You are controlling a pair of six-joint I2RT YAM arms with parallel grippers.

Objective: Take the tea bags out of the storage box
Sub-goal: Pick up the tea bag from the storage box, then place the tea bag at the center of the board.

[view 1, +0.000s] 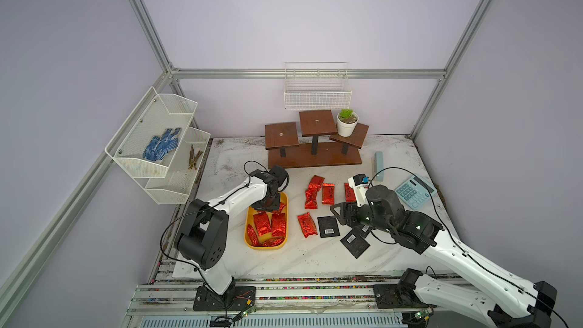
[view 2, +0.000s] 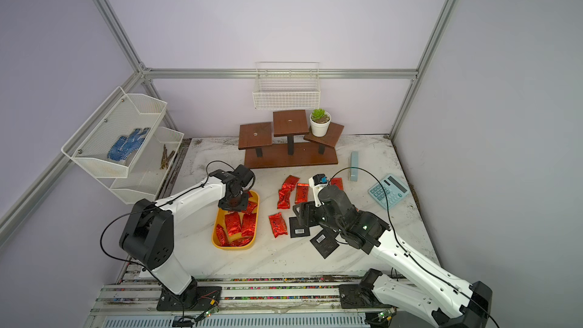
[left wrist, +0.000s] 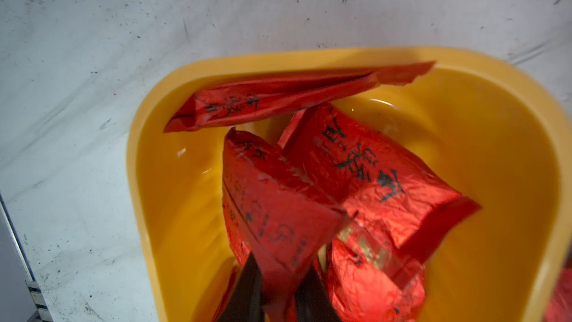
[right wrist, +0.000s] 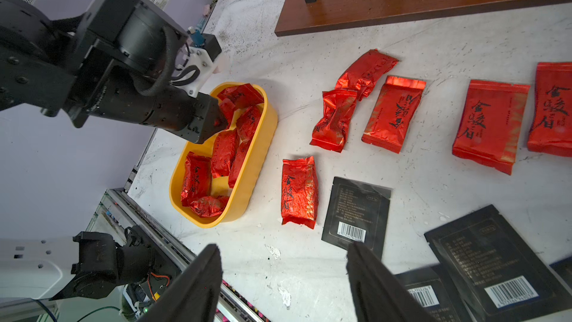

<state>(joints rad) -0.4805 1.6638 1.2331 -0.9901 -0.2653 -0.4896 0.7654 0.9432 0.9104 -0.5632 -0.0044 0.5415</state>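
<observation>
The yellow storage box [view 1: 266,246] [left wrist: 309,55] [right wrist: 257,162] lies left of the table's middle and holds several red foil tea bags [view 1: 262,224]. My left gripper [view 1: 267,206] [left wrist: 281,261] reaches down into its far end, shut on one red tea bag [left wrist: 278,205] that stands up between the fingers. More red tea bags [view 1: 306,224] [right wrist: 391,113] and black barcode tea bags [view 1: 328,227] [right wrist: 356,209] lie on the table to the right of the box. My right gripper [view 1: 337,212] [right wrist: 283,249] hovers open above the black ones, with nothing between its fingers.
A brown wooden stepped stand [view 1: 314,156] with a potted plant [view 1: 347,123] stands at the back. A calculator [view 1: 415,195] and a pale blue block [view 1: 378,165] lie at the right. White wire baskets hang on the back wall [view 1: 317,96] and the left wall [view 1: 157,143].
</observation>
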